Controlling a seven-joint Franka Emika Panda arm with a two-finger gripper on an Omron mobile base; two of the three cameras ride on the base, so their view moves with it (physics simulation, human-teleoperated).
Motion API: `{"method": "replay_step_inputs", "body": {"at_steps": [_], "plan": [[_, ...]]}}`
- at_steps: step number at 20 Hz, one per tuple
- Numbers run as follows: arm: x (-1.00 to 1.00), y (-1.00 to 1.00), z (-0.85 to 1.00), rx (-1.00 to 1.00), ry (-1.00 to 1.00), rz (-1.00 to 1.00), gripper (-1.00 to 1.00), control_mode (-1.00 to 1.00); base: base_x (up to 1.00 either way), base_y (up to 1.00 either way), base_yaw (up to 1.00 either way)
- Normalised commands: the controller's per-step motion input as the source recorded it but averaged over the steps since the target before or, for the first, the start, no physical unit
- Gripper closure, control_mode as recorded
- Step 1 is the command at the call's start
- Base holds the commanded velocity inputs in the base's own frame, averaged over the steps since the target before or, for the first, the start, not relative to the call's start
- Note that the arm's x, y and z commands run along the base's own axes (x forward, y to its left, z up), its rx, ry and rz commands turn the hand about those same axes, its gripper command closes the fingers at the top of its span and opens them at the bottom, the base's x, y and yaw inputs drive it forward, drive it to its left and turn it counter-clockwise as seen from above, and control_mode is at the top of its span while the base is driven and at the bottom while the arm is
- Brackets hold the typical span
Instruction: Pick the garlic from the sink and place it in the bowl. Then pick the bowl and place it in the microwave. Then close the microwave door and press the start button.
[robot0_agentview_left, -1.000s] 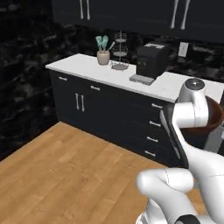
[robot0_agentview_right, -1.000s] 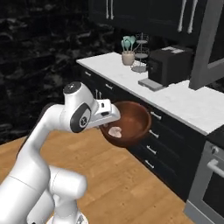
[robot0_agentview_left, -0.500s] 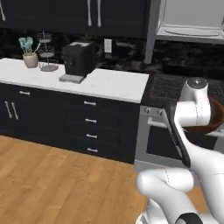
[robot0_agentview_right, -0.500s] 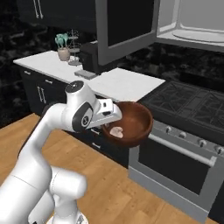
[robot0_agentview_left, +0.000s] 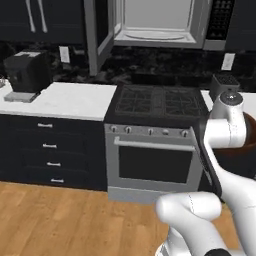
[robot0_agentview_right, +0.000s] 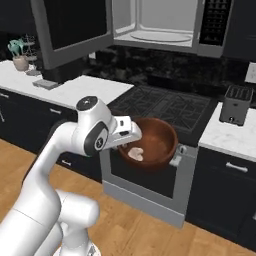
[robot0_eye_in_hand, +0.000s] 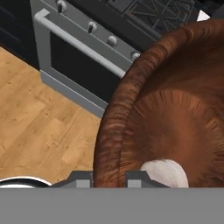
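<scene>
Out in front of the oven door: bowl carried level and clear of the cooktop, so nothing spills. Gripper closed on its near rim, one finger either side of the wall. Garlic lying on the bowl's bottom, near the gripped side. Microwave overhead, microwave door swung wide to the left, leaving turntable free to take the bowl. Probably a lift up and inward needed next

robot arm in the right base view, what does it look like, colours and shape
The arm is glossy white with rounded, tube-like links and dark grey bands at the joints. A round grey cap tops its upper joint. The gripper is a boxy white hand with small dark fingers. No cables show.
</scene>
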Motion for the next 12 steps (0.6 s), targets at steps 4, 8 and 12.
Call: {"method": "replay_step_inputs", "body": {"at_steps": [4,8,12], "plan": [[0.00,0.00,0.00,0.00,0.00,0.00,1.00,1.00,0.94,0.00,-0.31],[0.00,0.00,0.00,0.00,0.00,0.00,1.00,1.00,0.97,0.10,-0.24],[0.00,0.00,0.00,0.00,0.00,0.00,1.00,1.00,0.82,0.36,-0.15]]}}
